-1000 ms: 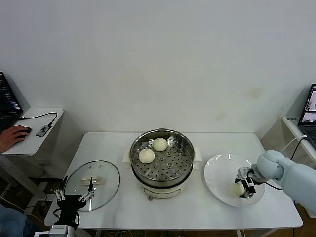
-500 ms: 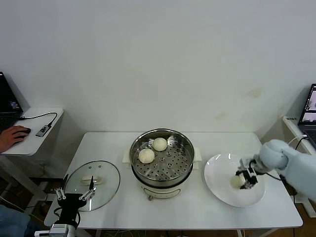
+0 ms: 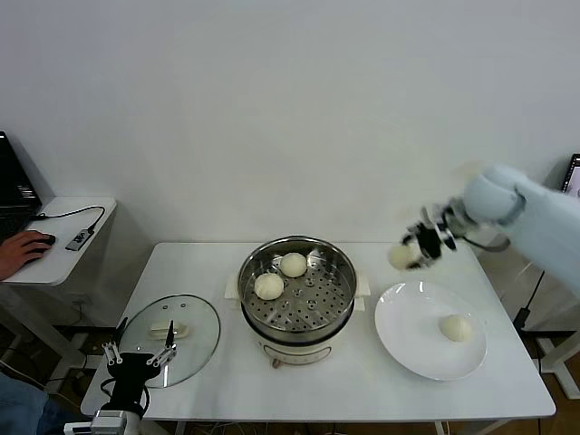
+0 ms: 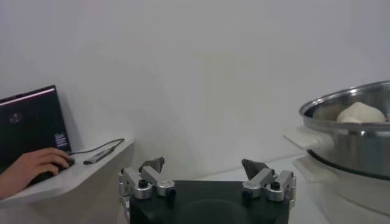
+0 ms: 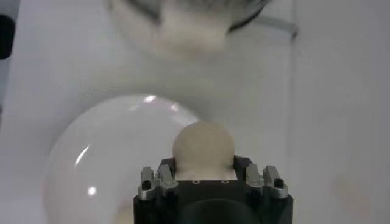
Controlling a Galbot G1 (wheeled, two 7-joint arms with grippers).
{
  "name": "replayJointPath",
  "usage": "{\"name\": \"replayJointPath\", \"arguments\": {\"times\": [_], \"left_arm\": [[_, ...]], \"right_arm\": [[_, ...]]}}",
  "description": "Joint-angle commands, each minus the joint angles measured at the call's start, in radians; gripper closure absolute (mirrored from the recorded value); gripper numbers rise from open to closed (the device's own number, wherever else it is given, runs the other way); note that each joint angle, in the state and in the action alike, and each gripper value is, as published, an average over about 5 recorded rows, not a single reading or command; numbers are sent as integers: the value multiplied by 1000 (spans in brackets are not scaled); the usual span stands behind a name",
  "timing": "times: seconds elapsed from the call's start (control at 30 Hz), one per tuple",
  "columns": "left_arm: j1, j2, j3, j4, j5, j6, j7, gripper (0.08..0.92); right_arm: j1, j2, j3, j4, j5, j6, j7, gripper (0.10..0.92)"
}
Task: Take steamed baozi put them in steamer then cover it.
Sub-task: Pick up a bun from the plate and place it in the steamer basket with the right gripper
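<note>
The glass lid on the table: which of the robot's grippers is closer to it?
Left. The left gripper hovers at the lid's near edge, fingers open. The right gripper is far across the table, beyond the steamer, holding a bun.

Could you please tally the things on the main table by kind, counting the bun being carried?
Buns: 4 – two in the steamer, one on the plate, one in the right claw
Steamer: 1
Plate: 1
Lid: 1
Total: 7
</note>
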Motion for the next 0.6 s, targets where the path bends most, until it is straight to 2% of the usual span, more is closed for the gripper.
{"name": "replayJointPath", "arguments": {"times": [0.03,0.23,0.6], "left_arm": [[2,-1,-2,-1,0,-1,-1,177],[9,-10,-11,-7,0,-4,-3,177],[16,-30,-19,-10,3,-4,-5,177]], "right_arm": [[192,229,-171,35,126,61,38,439],[138,316,-252,64,77,183,61,434],[84,394,-320,50,-142,435,66,431]]}}
